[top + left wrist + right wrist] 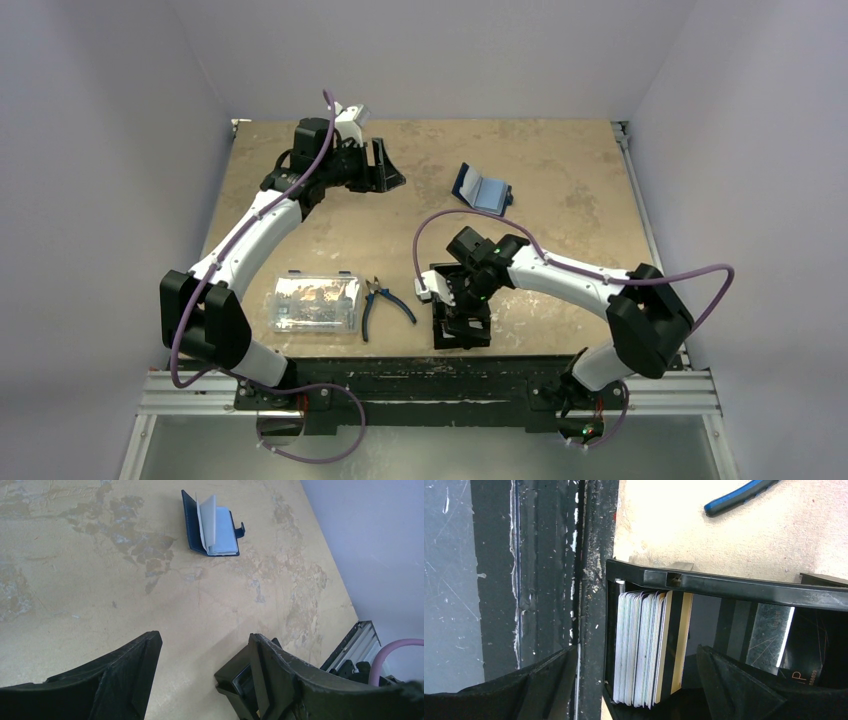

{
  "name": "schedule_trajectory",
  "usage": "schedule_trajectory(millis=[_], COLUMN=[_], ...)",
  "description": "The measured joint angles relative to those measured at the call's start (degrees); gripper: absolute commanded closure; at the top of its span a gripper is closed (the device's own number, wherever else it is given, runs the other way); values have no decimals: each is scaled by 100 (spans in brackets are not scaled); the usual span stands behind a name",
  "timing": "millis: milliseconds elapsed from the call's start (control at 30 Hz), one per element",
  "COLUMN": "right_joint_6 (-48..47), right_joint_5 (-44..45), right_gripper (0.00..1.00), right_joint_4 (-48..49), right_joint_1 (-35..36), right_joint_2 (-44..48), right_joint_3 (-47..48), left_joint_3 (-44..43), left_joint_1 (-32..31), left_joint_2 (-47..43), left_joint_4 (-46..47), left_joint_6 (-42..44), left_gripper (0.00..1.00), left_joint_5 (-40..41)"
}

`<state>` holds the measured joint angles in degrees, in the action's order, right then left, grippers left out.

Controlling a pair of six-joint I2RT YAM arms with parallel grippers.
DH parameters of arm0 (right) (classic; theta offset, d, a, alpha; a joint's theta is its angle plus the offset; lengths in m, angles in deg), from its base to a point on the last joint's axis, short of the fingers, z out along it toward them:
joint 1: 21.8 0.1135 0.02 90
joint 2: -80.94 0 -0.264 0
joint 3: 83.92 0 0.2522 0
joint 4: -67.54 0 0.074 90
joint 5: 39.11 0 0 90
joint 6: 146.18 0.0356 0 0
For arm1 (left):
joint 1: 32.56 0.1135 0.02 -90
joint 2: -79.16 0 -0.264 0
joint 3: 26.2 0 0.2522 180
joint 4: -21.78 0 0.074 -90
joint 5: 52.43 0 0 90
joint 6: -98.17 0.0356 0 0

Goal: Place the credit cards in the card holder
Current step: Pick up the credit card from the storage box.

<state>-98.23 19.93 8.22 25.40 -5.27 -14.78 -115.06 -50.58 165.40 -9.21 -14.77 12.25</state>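
Right hand [636, 652] hangs wide open and empty just above the black tray [724, 586]. Its fingers straddle the credit cards [639, 630], which stand on edge in a pack at one end of the tray. Their top edges run across the closing line, so the fingers would meet the pack's faces. The card holder [483, 190] lies open farther back on the desk [560, 170], well apart from the tray. The left hand [204, 637], also open and empty, faces it.
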Motion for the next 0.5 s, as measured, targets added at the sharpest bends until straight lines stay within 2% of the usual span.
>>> schedule_trajectory(millis=[333, 433, 500], right_joint_6=[-2, 0, -2], right_joint_5=[-20, -28, -33], right_gripper=[2, 10, 19], right_joint_4=[118, 131, 146], right_joint_1=[4, 24, 37], right_joint_2=[-455, -459, -457], right_joint_3=[2, 2, 2], left_joint_3=[0, 0, 0], left_joint_1=[0, 0, 0], left_joint_2=[0, 0, 0], left_joint_4=[0, 0, 2], left_joint_6=[0, -2, -2], left_gripper=[31, 31, 31], left_joint_5=[-7, -17, -26])
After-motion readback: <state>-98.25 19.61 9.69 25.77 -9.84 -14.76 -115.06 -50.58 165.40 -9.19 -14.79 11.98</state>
